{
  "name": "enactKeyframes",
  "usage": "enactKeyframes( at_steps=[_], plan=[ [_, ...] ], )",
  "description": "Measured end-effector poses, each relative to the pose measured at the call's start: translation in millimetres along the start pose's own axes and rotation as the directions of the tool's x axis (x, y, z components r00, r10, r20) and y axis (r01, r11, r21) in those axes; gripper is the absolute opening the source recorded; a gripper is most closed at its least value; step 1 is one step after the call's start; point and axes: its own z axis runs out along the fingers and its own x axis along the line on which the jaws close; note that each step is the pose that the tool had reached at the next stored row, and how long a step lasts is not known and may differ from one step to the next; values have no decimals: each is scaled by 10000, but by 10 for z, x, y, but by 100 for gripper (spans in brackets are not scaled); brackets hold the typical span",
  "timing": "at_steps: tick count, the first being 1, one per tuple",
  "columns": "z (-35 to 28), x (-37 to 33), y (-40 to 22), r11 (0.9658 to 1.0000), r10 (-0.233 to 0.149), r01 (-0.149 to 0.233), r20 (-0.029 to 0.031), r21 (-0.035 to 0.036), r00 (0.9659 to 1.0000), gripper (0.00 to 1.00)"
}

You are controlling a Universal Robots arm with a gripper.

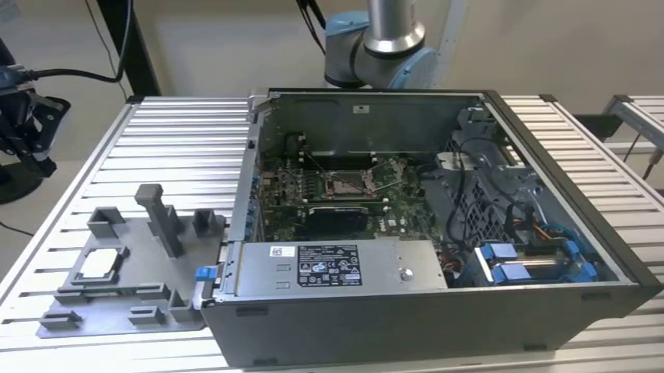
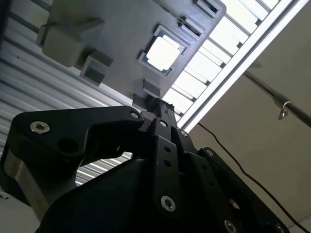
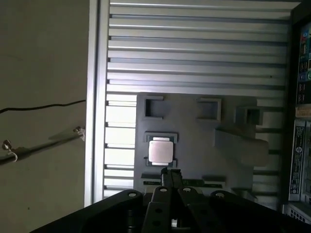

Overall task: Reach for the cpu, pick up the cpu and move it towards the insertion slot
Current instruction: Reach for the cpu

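The cpu (image 1: 99, 264) is a small pale square chip lying flat in a recess of the grey plastic tray (image 1: 124, 299), on the exterior view's left. Both wrist views show it from above, the cpu (image 3: 160, 151) bright in its frame and again at cpu (image 2: 163, 52). My gripper (image 3: 170, 174) hangs above the tray with its black fingertips pressed together and nothing between them. It is apart from the chip, which sits just beyond the tips. The gripper (image 2: 158, 109) points toward the tray. The insertion slot (image 1: 344, 185) is a silver-framed socket on the green board inside the open computer case.
The open computer case (image 1: 415, 311) fills the table's middle and the exterior view's right, its walls rising around the board. Grey fixture blocks and a tall post (image 1: 161, 221) stand on the tray. The black device with a cable at the exterior view's left is my own gripper.
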Motion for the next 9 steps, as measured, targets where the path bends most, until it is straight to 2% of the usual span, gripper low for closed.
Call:
enactKeyframes(
  at_steps=[9],
  plan=[
    [1, 1, 3, 10000, 0, 0, 0, 0, 10000, 0]
  ],
)
